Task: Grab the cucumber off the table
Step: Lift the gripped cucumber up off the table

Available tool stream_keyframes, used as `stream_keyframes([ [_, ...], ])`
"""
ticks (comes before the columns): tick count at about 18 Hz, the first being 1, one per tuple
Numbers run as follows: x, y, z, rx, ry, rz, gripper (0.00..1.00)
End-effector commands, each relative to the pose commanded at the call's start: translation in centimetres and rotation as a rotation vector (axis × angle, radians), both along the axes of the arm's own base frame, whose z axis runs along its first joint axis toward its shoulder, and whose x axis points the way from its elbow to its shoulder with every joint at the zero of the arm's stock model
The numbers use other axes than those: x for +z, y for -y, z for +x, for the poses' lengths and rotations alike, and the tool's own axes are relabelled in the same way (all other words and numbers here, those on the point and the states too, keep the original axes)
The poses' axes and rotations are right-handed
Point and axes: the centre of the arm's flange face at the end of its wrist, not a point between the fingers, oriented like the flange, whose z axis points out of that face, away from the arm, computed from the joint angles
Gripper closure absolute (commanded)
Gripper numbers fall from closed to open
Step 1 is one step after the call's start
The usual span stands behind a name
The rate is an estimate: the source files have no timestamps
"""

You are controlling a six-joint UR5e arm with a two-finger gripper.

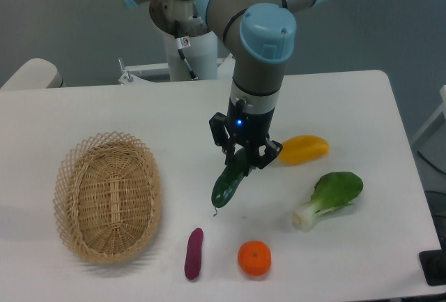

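In the fixed camera view, the black two-finger gripper (243,160) is clenched on the upper end of the slim dark green glossy cucumber (229,183), which hangs tilted above the large white flat table (362,100). The pick looks essentially done. The fingertips are hard to make out against the dark cucumber.

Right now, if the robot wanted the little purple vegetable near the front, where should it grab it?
Probably the middle of the purple vegetable, coming straight down, fingers closing across its narrow width. It lies flat and lengthwise on the table, with bare space on both sides.
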Motion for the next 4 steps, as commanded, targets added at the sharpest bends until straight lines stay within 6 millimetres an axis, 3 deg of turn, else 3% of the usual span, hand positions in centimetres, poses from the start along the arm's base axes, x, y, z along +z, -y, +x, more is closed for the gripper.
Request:
stream_keyframes([
  [4, 0.0, -0.12, 0.15, -0.003, 0.0, 0.0, 0.72],
])
